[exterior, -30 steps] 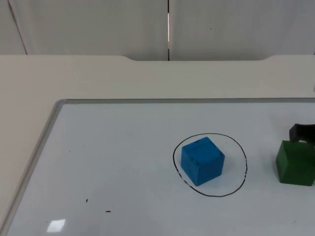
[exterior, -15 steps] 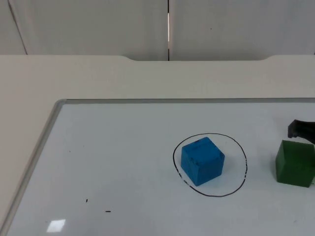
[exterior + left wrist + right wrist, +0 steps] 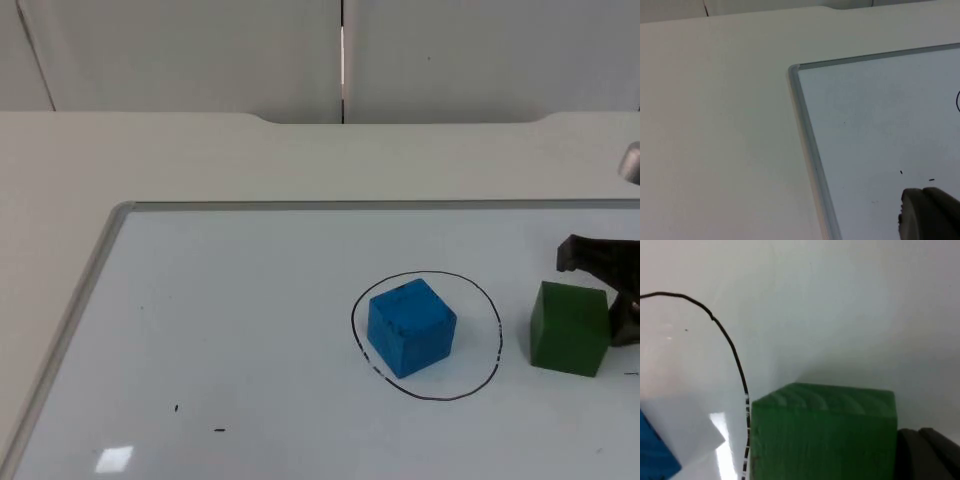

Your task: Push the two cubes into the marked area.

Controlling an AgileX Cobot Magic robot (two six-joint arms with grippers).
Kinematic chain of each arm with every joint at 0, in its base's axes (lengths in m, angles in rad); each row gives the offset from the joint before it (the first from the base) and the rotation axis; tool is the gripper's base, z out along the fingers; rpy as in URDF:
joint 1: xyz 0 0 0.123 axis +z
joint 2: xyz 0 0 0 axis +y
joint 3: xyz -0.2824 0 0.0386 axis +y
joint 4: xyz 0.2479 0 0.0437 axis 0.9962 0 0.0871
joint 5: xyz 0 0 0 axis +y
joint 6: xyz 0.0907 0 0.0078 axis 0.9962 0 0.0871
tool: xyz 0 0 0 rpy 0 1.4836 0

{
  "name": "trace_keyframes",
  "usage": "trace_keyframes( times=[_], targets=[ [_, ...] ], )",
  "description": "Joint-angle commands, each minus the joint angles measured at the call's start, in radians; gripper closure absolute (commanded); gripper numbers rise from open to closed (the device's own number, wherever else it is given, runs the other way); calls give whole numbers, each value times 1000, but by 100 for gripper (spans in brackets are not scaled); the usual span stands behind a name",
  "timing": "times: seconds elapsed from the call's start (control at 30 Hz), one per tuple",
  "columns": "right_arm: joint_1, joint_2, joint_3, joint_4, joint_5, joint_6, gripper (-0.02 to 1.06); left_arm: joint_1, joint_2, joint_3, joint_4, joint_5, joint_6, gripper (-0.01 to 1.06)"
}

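Blue cube [image 3: 411, 327]: matte, solid blue, a few small dark specks on its top face, sits turned corner-on to the top camera. It's inside the black hand-drawn ring [image 3: 495, 345] on the whiteboard [image 3: 240, 330], left of the ring's centre, not touching the line. A sliver of it also shows in the right wrist view [image 3: 655, 457].

Green cube [image 3: 570, 327]: matte dark green, plain faces, faint ridged texture on top seen from the right wrist view [image 3: 825, 432]. It's on the whiteboard just outside the ring on the right side, close to the line; can't tell if its near edge touches it.

No labels, brands or readable writing on either cube. Board carries only the ring plus a couple of small stray black marks [image 3: 218, 430] near its front-left part.

Right gripper [image 3: 612, 292]: at the table's right edge, directly behind/right of the green cube; one finger reaches past its far side, another dark part sits against its right face. Fingers spread, nothing clamped.

Left gripper: a fingertip [image 3: 927, 215] over the board near its metal-framed left edge [image 3: 807, 145], arm waiting; fingers shut
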Motion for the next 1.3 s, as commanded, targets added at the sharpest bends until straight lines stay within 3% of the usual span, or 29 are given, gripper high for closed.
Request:
trace_keyframes(
  times=[0.0, 0.2, 0.43, 0.87, 1.27],
  targets=[
    [4, -2, -2, 3, 9, -13, 105, -3, -4, 5, -11, -11, 1, 105],
    [23, -2, -2, 2, 25, -29, 105, -3, -4, 5, -11, -11, 1, 105],
    [72, -2, -2, 2, -57, -24, 105, -3, -4, 5, -11, -11, 1, 105],
    [72, 23, -2, 2, -38, -24, 105, -3, -4, 5, -11, -11, 1, 105],
    [121, 46, -2, 25, -103, 17, 105, -3, -4, 5, -11, -11, 1, 105]
  ],
)
